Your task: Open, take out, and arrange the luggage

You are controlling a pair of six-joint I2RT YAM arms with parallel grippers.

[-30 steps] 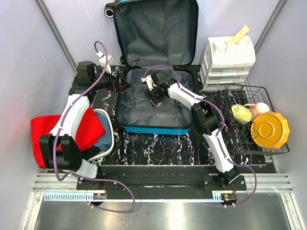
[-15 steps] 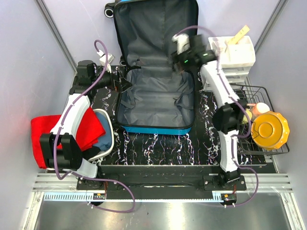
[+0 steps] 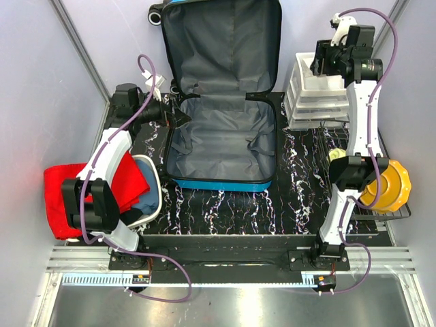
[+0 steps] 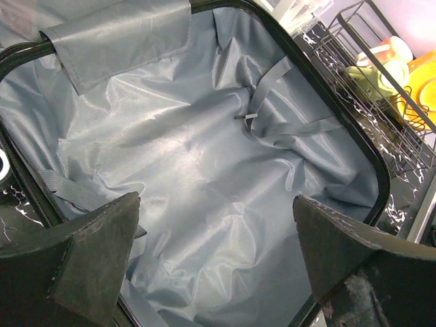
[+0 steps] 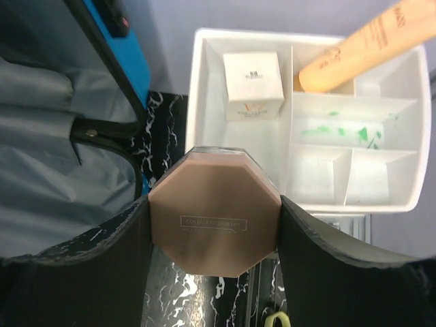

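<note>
On the table (image 3: 225,204), luggage (image 3: 221,146): you find it lying open at the centre, lid standing upright at the back, grey lining exposed.
Left pincer (image 4: 218,272): spread wide, holding nothing, beside the left rim of the luggage and facing across the lining.
Right pincer (image 5: 212,231): clamped on a brown octagonal box (image 5: 214,197), high above the near edge of the white tray (image 5: 381,184).
White tray contents: a small white carton (image 5: 253,85).

luggage (image 3: 221,136): creased grey cloth lining with faint sheen, smooth hard blue shell | worktop (image 3: 225,208): glossy black, white marbling | drawer unit (image 3: 310,102): smooth white plastic | basket (image 3: 334,124): black metal wire | octagonal box (image 5: 214,218): matt pinkish-brown card | left hand (image 4: 214,197) fingers (image 4: 88,259): matt black, scuffed, rough | red cloth (image 3: 61,184): soft, matt
</note>
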